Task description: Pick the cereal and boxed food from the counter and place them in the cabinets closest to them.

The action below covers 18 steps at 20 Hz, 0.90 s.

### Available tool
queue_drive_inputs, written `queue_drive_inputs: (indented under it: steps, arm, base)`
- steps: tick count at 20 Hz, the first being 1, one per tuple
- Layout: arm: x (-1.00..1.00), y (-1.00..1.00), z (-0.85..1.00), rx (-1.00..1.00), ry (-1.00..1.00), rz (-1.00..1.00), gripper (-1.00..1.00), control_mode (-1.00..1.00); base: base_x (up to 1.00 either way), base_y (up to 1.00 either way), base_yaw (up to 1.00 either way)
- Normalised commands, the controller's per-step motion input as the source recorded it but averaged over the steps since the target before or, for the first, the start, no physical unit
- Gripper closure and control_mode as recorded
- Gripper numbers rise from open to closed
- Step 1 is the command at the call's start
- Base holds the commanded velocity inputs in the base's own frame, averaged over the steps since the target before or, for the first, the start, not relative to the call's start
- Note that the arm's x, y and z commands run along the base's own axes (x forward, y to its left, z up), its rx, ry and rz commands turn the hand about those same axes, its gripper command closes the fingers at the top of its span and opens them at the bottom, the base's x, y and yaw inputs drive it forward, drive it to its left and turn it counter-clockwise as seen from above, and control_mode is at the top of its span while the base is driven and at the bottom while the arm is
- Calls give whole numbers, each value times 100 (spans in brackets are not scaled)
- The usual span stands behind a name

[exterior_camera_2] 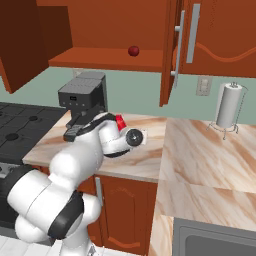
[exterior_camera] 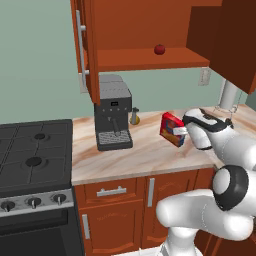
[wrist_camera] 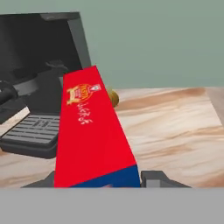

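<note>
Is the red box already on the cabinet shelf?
No, the red box is down at counter level at the end effector; the cabinet shelf holds a small red ball.

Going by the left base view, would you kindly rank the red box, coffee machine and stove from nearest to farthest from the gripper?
1. Red box, between the gripper fingers.
2. Coffee machine, further left on the counter.
3. Stove, at the far left.

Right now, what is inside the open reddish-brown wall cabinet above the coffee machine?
On the shelf of the open reddish-brown wooden wall cabinet sits one small round red fruit, likely an apple. The open doors and the frame's top edge hide the shelf's ends and anything higher.
</note>
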Motion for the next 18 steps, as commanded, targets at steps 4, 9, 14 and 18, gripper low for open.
queue_drive_inputs:
  steps: [4,9,14,18]
  arm:
    - [0,43,60,-10,-13,-16,100,-100]
    - [-9,30,59,-6,-14,-14,100,-100]
    - [-18,10,58,-1,-9,-14,100,-100]
    - [-23,2,65,0,-5,-15,100,-100]
  base:
    - [0,0,0]
    - [0,0,0]
    - [0,0,0]
    - [0,0,0]
